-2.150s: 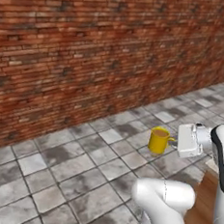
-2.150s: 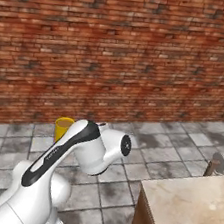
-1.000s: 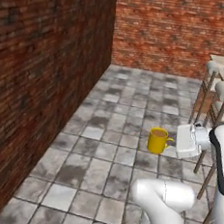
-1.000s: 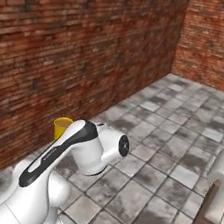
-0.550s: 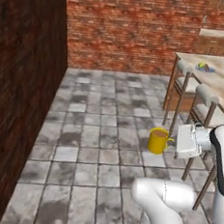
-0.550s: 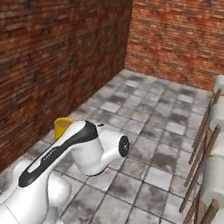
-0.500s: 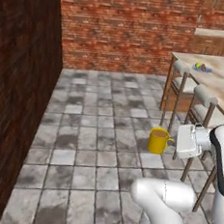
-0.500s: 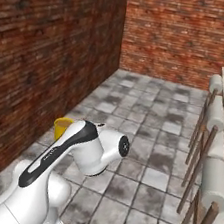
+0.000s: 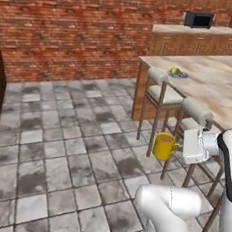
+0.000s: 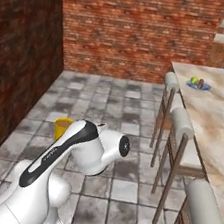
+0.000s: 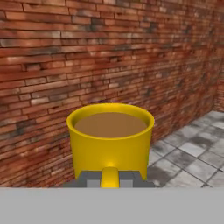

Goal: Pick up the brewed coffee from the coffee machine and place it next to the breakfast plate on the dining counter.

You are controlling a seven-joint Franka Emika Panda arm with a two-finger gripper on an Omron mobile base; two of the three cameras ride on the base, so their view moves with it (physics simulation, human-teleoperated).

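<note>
the gripper [image 9: 179,145] is clamped on the handle of the brewed coffee [image 9: 164,145], carrying the yellow mug upright in the air above the grey tiled floor [image 9: 59,148], off the near edge of the dining counter [image 9: 219,85]. in the hand view the mug [image 11: 110,143] sits square between the two dark fingertips [image 11: 89,179], its handle pinched in the narrow gap, brown liquid level just below the rim, a brick wall [image 11: 87,52] behind it. from the right base view a sliver of the mug [image 10: 62,128] shows behind the white arm.

the breakfast plate [image 9: 178,74] rests on the dining counter near its far left corner, well apart from the mug; in the right base view the blue plate [image 10: 198,85] carries a green fruit and a brownish piece. padded stools [image 9: 163,94] stand along the counter's left edge, the mug just beside the second one. a dark microwave [image 9: 198,19] stands on the far wooden cabinet run.
</note>
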